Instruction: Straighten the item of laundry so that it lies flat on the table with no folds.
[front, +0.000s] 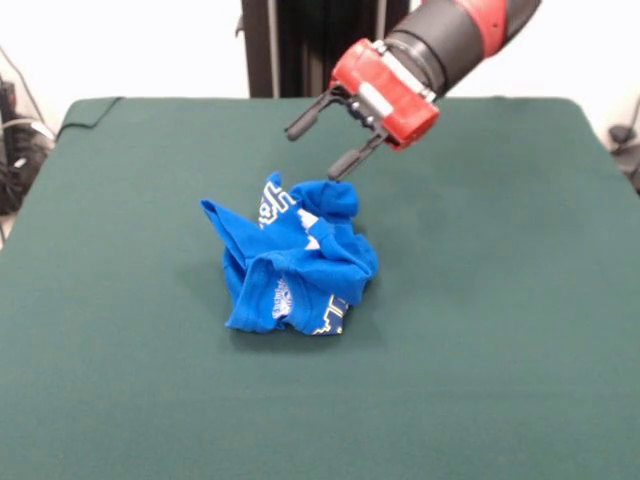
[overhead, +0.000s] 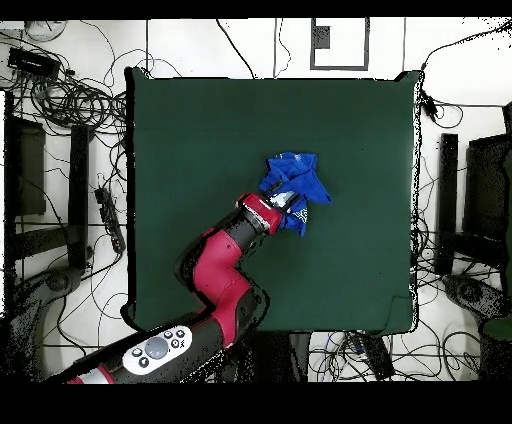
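The item of laundry (front: 295, 260) is a bright blue T-shirt, bunched into a crumpled heap near the middle of the table (front: 500, 320); bits of white and yellow print show among the folds. My gripper (front: 314, 152) hangs tilted well above the heap's far edge, open, with nothing between its black fingers. Both fingertips are clear of the cloth. From overhead the shirt (overhead: 296, 172) lies right of the table's (overhead: 190, 140) centre, and the gripper (overhead: 283, 203) overlaps its lower edge.
Dark green cloth covers the whole table. Cables (overhead: 70, 100) and black stands (overhead: 447, 200) crowd the floor around it. The red arm (overhead: 222, 265) reaches in over the table's edge by the robot's base.
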